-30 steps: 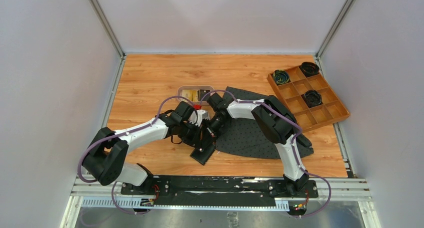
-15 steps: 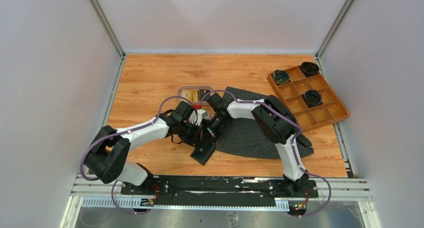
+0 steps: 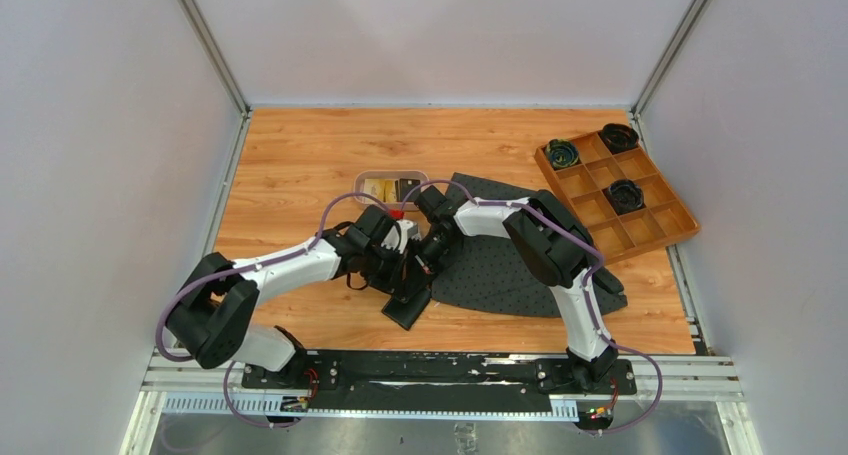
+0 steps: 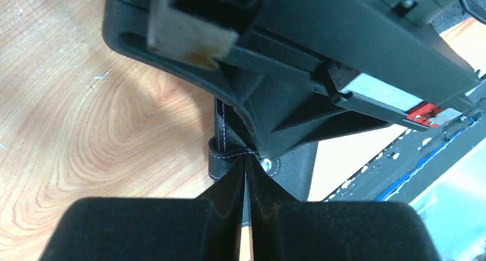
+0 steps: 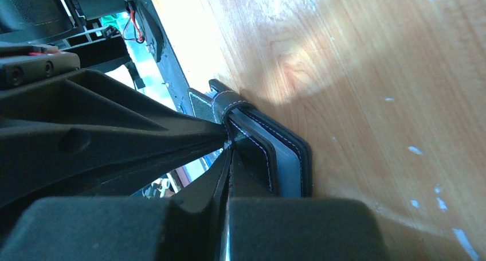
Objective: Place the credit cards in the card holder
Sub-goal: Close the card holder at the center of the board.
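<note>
The left gripper (image 4: 246,170) has edged right, pinching the holder's (image 3: 408,301) edge; the right gripper (image 5: 228,153), shut, meets it opposite.

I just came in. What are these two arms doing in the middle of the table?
Both arms meet over the black card holder, which lies on the wooden table at the edge of a dark mat. The left end effector and the right end effector are each shut on a thin part of it, apparently to open it. Some credit cards lie in the small tray behind, not yet in the holder.
</note>
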{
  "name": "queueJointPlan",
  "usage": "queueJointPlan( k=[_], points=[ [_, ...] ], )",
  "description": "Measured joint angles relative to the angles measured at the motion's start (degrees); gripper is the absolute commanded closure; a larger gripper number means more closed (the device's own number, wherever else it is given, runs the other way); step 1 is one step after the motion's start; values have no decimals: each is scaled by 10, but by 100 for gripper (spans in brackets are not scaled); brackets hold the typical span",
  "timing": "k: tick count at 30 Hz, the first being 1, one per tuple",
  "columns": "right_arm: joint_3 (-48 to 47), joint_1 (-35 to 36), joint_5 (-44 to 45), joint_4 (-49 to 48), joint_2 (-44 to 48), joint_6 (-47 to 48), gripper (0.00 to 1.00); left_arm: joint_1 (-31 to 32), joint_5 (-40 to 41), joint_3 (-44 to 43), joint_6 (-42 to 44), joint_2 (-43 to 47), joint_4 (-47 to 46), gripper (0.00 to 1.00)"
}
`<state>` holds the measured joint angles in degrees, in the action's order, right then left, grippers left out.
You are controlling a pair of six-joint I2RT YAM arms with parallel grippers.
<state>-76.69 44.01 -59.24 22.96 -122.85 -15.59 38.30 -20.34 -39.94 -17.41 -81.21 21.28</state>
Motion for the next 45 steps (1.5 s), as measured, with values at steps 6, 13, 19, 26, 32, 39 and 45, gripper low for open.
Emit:
queueJointPlan(
  k=[6,13,19,26,32,39,45],
  points=[
    [0,0,4,2,0,0,100,28,52,10,-13,25,-7,87],
    [0,3,4,2,0,0,100,43,96,28,-26,80,0,77],
    [0,3,4,2,0,1,100,43,104,28,-28,110,1,79],
    [0,3,4,1,0,1,100,47,101,28,-29,102,3,83],
    [0,3,4,2,0,1,100,68,120,26,-30,100,20,83],
    [0,3,4,2,0,1,100,94,150,17,-38,92,26,82],
    [0,3,4,2,0,1,100,109,172,7,-43,78,26,82]
  ],
)
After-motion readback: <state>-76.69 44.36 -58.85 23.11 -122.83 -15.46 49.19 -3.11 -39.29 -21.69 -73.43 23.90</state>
